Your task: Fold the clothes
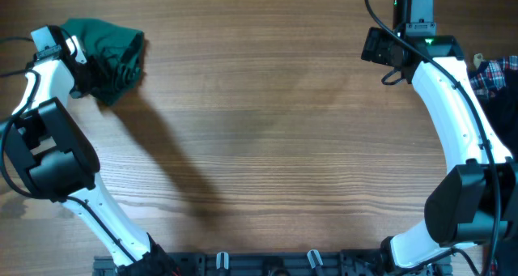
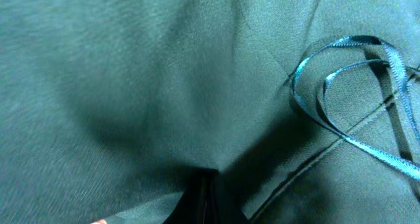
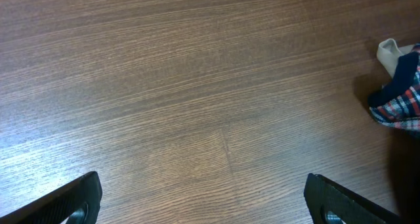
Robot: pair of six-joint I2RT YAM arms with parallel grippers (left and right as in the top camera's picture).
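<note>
The green garment [image 1: 113,53] lies bunched at the desk's [image 1: 267,138] far left corner, the left gripper [image 1: 74,51] clenched on its fabric (a thin teal ribbon [image 2: 357,40] loops across it). The right gripper [image 3: 203,196] hangs wide open above the wood, near a plaid cloth [image 3: 401,99] at the right edge.

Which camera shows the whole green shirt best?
The overhead view. It shows the whole green shirt bunched at the far-left corner of the table. The left wrist view is too close: only green fabric and a ribbon. The right wrist view shows none of it, just table and plaid cloth.
</note>
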